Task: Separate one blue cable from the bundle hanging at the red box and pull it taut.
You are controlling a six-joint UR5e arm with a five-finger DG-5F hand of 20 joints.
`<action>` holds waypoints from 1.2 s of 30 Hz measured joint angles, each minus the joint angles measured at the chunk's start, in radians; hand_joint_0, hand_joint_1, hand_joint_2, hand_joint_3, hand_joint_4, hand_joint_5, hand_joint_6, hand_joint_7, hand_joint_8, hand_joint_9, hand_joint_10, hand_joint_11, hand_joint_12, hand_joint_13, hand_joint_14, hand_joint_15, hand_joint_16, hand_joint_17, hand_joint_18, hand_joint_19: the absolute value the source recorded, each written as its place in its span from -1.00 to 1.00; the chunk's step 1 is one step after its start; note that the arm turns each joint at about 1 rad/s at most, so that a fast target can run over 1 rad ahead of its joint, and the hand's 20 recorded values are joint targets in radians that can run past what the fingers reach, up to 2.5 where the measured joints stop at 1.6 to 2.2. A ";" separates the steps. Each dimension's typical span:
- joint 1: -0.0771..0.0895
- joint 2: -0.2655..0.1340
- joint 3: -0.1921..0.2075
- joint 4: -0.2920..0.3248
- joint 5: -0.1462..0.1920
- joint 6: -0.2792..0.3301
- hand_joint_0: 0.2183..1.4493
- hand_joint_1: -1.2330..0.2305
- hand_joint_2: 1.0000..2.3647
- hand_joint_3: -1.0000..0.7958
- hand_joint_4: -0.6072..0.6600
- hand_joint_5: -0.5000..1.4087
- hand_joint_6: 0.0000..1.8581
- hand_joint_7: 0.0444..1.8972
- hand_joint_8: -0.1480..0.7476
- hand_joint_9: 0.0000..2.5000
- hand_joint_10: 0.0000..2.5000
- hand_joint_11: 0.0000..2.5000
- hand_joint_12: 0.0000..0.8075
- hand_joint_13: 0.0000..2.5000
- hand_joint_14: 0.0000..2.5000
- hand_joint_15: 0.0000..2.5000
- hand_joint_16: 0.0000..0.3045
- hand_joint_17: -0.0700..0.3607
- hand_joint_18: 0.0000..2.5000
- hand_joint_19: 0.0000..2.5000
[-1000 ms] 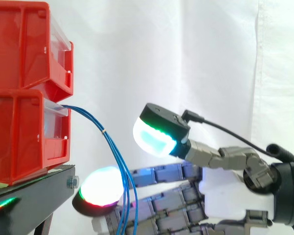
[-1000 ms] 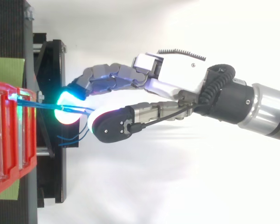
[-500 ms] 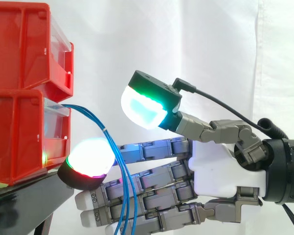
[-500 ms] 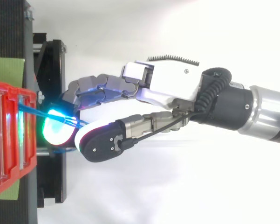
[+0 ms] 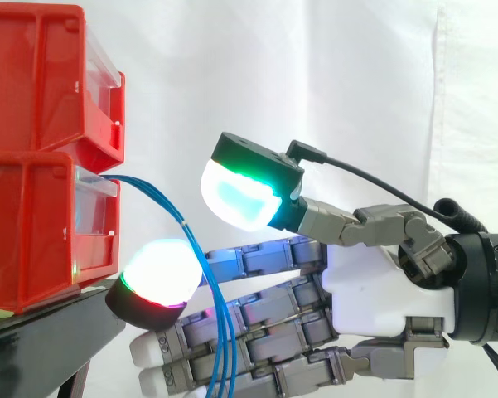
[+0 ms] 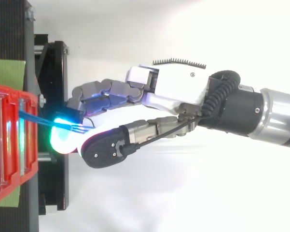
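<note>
White curtain [image 5: 315, 83] behind red bins [image 5: 33, 166] on black stand [image 5: 58, 332]. Blue cables [image 5: 194, 253] hanging between thumb and bent fingers [image 5: 265, 259] of spread hand [image 5: 381, 290], unpinched.

2 red bins [image 5: 41, 91] | 1 blue cable bundle [image 5: 182, 222] | 1 stand [image 5: 41, 342]

Blue cables [image 5: 219, 325] leave the side view's bottom edge below the hand [image 5: 373, 282]. From above, the thumb [image 6: 106, 147] covers them past the fingertip; strands too fine to count.
</note>
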 measured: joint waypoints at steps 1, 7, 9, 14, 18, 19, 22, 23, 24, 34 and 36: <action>-0.001 0.000 0.000 -0.005 -0.005 0.002 -0.30 -0.08 -0.99 -0.37 0.31 -0.62 -0.46 0.19 -0.04 -0.55 -1.00 -0.88 -0.44 -0.68 -1.00 -0.99 -0.82 -0.38 -0.72 -0.90; -0.005 0.007 0.000 -0.025 -0.024 0.003 -0.29 -0.10 -0.98 -0.28 0.23 -0.61 -0.45 0.32 -0.03 -0.54 -1.00 -0.87 -0.43 -0.67 -1.00 -0.98 -0.81 -0.38 -0.71 -0.89; -0.006 0.014 0.000 -0.034 -0.025 0.002 -0.29 -0.10 -0.98 -0.28 0.22 -0.61 -0.43 0.31 -0.03 -0.54 -1.00 -0.87 -0.43 -0.67 -1.00 -0.98 -0.81 -0.38 -0.71 -0.89; -0.006 0.032 0.000 -0.079 -0.023 -0.006 -0.29 -0.10 -0.98 -0.28 0.22 -0.62 -0.36 0.21 -0.03 -0.53 -0.99 -0.86 -0.42 -0.66 -1.00 -0.98 -0.81 -0.38 -0.70 -0.88; -0.006 0.035 -0.001 -0.095 -0.022 -0.008 -0.38 -0.07 -0.99 -0.38 0.24 -0.62 -0.35 0.21 -0.03 -0.53 -0.99 -0.85 -0.38 -0.67 -1.00 -0.97 -0.80 -0.36 -0.71 -0.86; -0.007 0.035 -0.001 -0.096 -0.022 -0.008 -0.38 -0.05 -0.99 -0.38 0.24 -0.62 -0.36 0.22 -0.03 -0.53 -0.99 -0.85 -0.38 -0.67 -1.00 -0.97 -0.80 -0.36 -0.71 -0.85; -0.007 0.038 -0.001 -0.099 -0.022 -0.006 -0.36 0.01 -0.99 -0.34 0.24 -0.61 -0.37 0.26 -0.03 -0.53 -0.99 -0.85 -0.37 -0.67 -1.00 -0.96 -0.79 -0.35 -0.71 -0.85; -0.007 0.040 -0.001 -0.099 -0.022 -0.006 -0.34 0.02 -0.98 -0.32 0.24 -0.61 -0.37 0.26 -0.03 -0.53 -1.00 -0.86 -0.38 -0.67 -1.00 -0.96 -0.79 -0.35 -0.71 -0.85; -0.007 0.042 -0.001 -0.100 -0.021 -0.006 -0.34 0.03 -0.98 -0.31 0.24 -0.61 -0.37 0.26 -0.03 -0.53 -0.99 -0.86 -0.38 -0.67 -1.00 -0.96 -0.79 -0.35 -0.71 -0.85; -0.008 0.054 -0.001 -0.105 -0.020 -0.014 -0.32 -0.11 -0.96 -0.11 0.16 -0.64 -0.23 0.11 -0.02 -0.47 -0.99 -0.77 -0.36 -0.65 -1.00 -0.95 -0.79 -0.34 -0.69 -0.84; -0.008 0.054 -0.001 -0.105 -0.020 -0.015 -0.32 -0.13 -0.97 -0.11 0.15 -0.65 -0.21 0.06 -0.01 -0.45 -0.99 -0.73 -0.36 -0.65 -1.00 -0.95 -0.79 -0.34 -0.69 -0.83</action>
